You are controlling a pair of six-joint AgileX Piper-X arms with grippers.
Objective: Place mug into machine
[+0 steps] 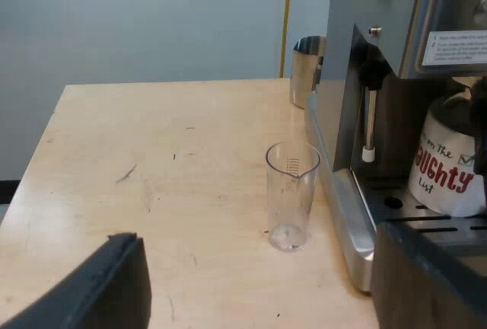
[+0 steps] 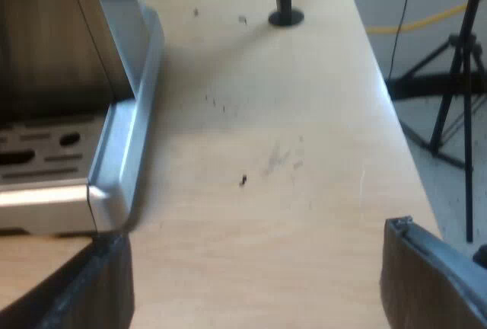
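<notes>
Hanging wide open and empty over the table (image 1: 152,161), left gripper (image 1: 255,287) faces the measuring glass (image 1: 292,196). The mug (image 1: 449,173) already sits on the machine's (image 1: 342,78) tray (image 1: 396,201). Right gripper (image 2: 255,268), also released, should withdraw without clipping that tray.

The table (image 1: 152,161) is light wood, matt and smooth, with small dark scuffs ahead of the left jaws and ahead of the right jaws. The espresso machine (image 1: 338,100) has a grey metal housing with a satin finish. Its drip tray (image 1: 426,218) is slotted metal with a dull sheen. The measuring glass (image 1: 292,196), ahead of the left jaws, is clear, smooth and glossy. The mug (image 1: 449,169) is white and glossy with printed lettering. The jug (image 1: 304,66) is polished metal. Both pairs of jaws are black and matt.
</notes>
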